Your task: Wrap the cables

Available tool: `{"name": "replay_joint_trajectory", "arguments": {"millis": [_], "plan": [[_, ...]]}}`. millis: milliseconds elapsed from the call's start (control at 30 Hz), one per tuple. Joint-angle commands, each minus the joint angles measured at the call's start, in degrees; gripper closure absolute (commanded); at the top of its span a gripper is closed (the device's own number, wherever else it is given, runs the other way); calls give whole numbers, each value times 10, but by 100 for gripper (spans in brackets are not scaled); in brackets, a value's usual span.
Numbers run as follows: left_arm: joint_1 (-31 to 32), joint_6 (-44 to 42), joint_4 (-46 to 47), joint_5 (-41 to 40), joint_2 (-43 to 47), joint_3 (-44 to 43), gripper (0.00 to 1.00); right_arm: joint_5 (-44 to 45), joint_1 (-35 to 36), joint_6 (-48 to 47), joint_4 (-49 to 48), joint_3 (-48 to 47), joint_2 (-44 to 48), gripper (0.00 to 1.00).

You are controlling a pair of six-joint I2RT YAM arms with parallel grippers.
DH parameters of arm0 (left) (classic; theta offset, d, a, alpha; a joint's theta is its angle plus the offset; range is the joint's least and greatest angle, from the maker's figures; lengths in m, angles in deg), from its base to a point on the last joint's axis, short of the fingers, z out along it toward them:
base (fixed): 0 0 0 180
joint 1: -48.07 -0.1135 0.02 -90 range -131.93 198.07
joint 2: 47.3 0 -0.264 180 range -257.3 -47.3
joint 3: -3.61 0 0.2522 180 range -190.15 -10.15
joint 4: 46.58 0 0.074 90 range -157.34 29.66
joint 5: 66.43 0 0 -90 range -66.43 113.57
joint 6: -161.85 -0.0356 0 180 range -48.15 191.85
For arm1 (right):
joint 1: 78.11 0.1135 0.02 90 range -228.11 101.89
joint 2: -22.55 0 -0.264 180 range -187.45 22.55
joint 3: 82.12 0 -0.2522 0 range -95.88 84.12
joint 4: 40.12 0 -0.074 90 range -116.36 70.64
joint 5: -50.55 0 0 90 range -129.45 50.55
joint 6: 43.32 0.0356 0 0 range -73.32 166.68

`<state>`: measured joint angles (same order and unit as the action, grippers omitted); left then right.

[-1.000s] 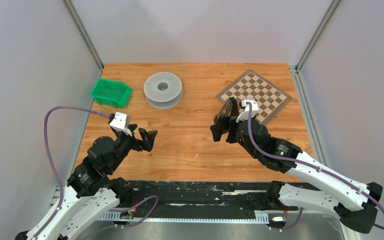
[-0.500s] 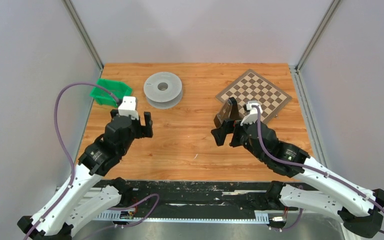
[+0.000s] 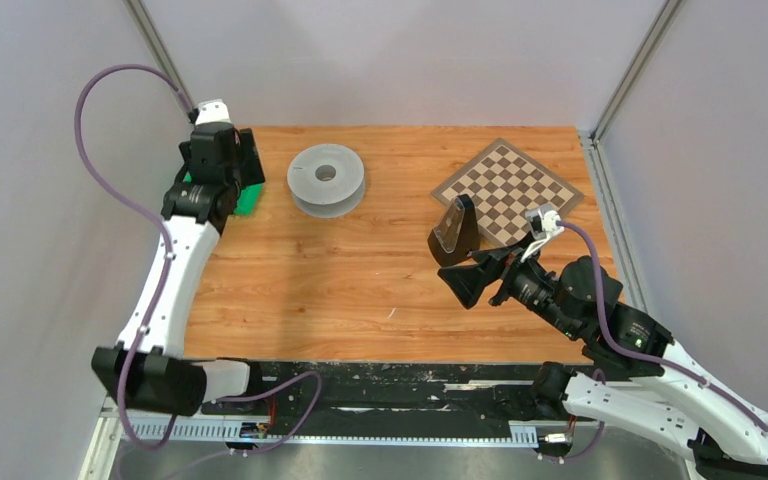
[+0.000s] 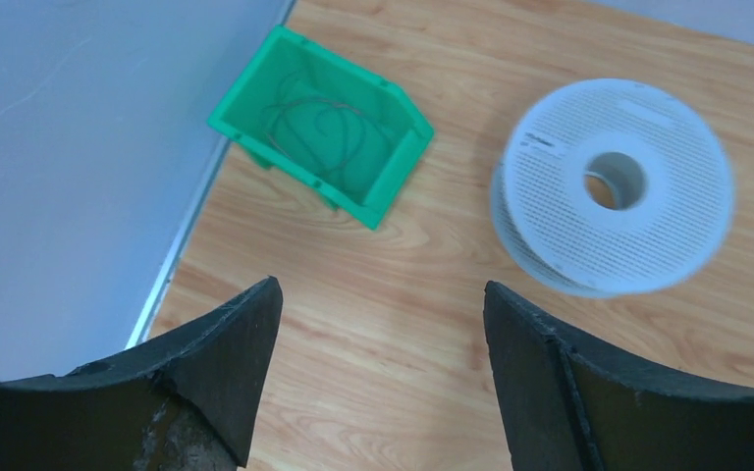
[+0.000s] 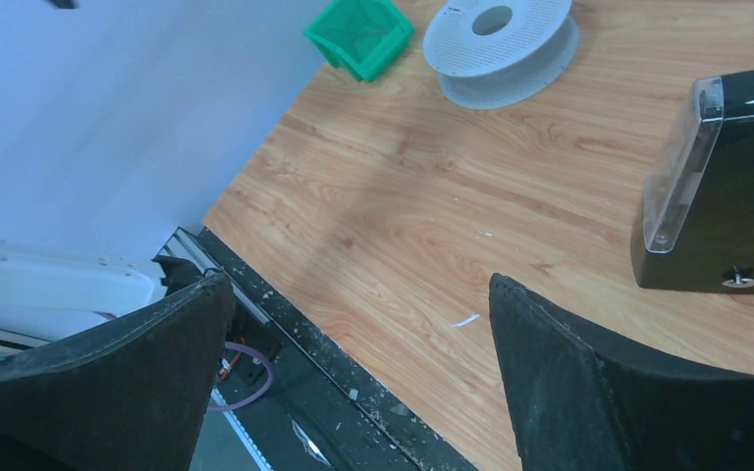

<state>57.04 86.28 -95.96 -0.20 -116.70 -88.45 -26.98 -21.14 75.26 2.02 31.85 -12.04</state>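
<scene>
Left hand (image 4: 378, 299), spread wide over the green bin (image 4: 400, 162) at the far-left corner of the desk (image 4: 422, 334), could miss the thread-thin cable (image 4: 326, 116) and pinch the bin wall

White arms (image 3: 173, 272), black joints (image 3: 210, 165), purple hoses (image 3: 79, 110)

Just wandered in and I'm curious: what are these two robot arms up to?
Nothing is held yet. The left gripper hangs open over a green bin, where a thin reddish-brown wire lies loosely coiled; a grey spool sits beside the bin. The right gripper, also open, hovers near a black wedge-shaped stand.
</scene>
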Motion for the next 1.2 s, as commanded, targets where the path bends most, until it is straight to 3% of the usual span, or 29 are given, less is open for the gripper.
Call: {"name": "replay_joint_trajectory", "arguments": {"millis": [0,233,400,800,1167], "plan": [[-66,-22,2,3,-84,-41,18,-19,2,-22,-17,-24,14,0],[-181,56,21,47,-213,-93,30,2,2,-23,-18,-23,31,0],[-226,93,3,49,-319,-173,41,26,2,-31,-18,-24,26,0],[-233,79,-17,45,-502,-327,53,54,2,-62,-26,-18,-38,0],[-253,94,-19,49,-543,-322,58,72,2,-80,-27,-26,-73,0]]}}
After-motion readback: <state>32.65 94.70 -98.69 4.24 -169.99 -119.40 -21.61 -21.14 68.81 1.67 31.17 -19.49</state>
